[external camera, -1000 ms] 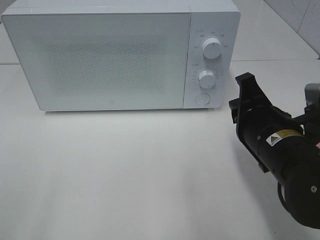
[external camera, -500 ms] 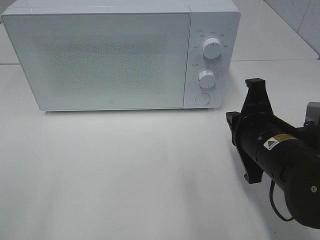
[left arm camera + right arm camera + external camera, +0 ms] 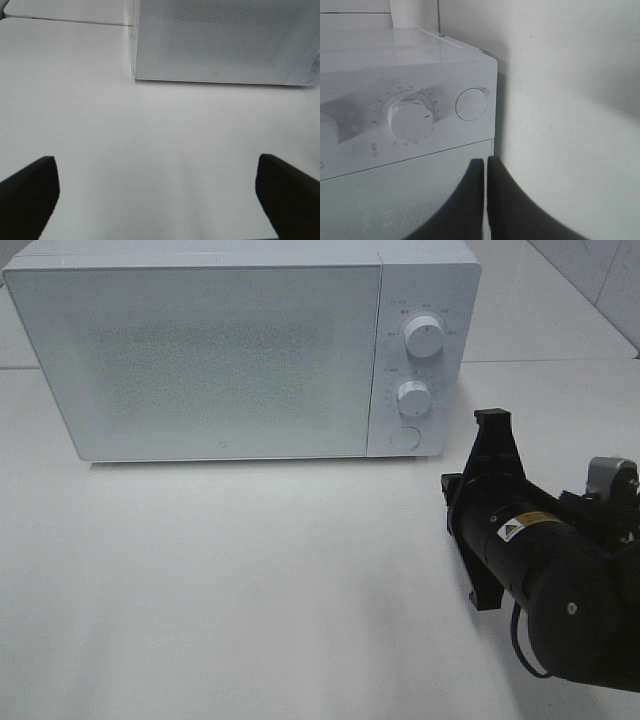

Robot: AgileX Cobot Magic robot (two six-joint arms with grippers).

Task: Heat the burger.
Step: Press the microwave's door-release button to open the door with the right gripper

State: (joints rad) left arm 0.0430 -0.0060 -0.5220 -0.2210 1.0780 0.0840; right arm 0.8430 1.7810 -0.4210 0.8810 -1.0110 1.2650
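White tabletop (image 3: 250,570) carries a closed microwave (image 3: 220,350); the burger is hidden, and I cannot tell where. Over it the left gripper (image 3: 155,159) gapes wide and empty, while the right gripper (image 3: 485,161) is pinched together near the round button (image 3: 471,104).

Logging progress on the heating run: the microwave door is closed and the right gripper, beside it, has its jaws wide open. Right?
Not quite. The right gripper is shut, its fingers pressed together, as the right wrist view shows. The microwave door is closed.
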